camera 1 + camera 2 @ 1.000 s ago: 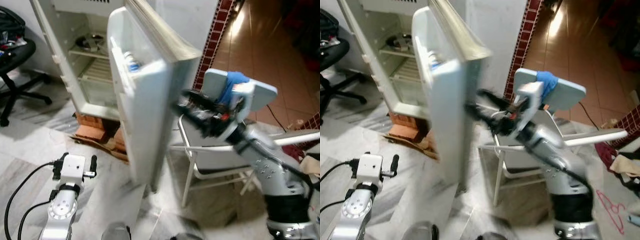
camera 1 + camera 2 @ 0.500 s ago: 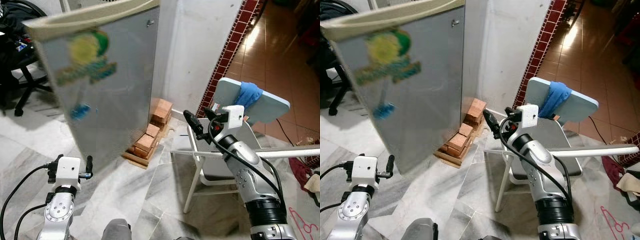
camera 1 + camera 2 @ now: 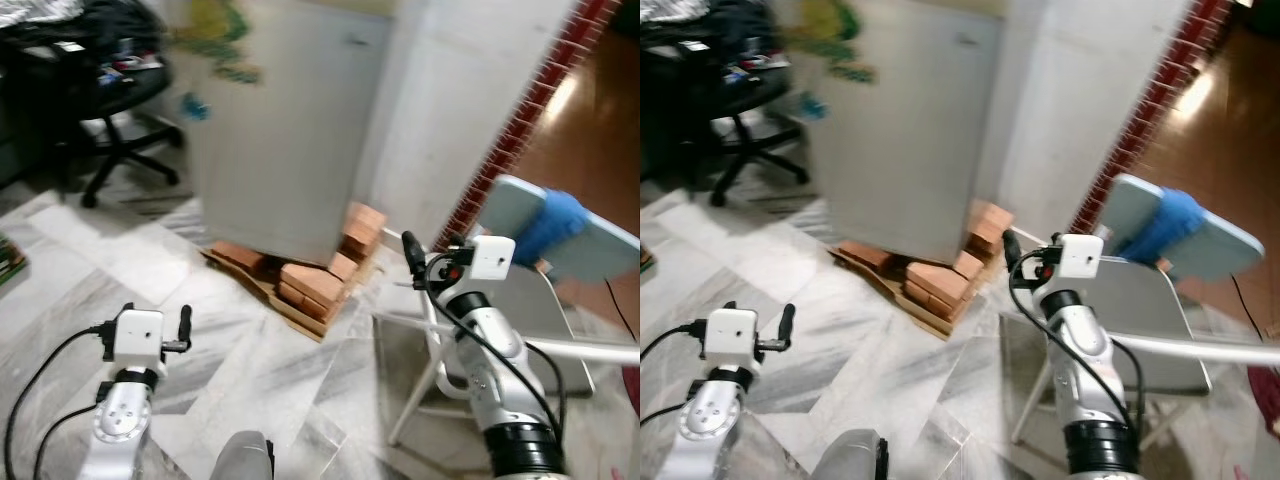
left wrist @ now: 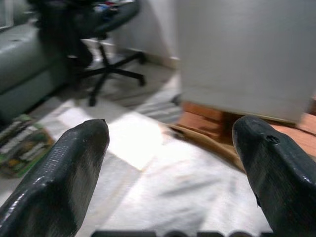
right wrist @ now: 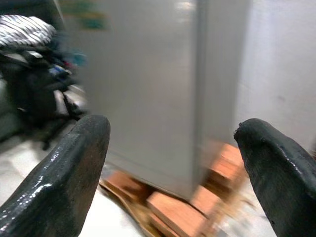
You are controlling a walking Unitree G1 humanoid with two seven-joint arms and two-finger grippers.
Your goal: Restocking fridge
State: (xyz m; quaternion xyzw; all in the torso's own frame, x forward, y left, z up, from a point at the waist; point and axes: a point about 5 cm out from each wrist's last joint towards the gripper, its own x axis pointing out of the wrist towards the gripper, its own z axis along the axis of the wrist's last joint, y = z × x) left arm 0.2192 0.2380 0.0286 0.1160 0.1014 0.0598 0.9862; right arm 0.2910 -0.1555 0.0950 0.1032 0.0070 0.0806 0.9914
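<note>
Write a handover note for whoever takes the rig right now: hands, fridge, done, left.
Left hand: open, empty, low over the marble floor.
Right hand: open, empty, pointing toward the fridge, not touching it.
Fridge: door looks shut, standing on bricks. Folding chair beside the right arm.
Done: door appears closed.
Left: no stock items in view, so I can't confirm the restock is complete.

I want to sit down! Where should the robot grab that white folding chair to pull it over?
Probably the chair's backrest, gripped along its bare top edge beside the blue cloth. That edge looks thin enough for two fingers and stands highest. The right tool is nearest, open and empty, so it could come from the front, above the seat.
</note>
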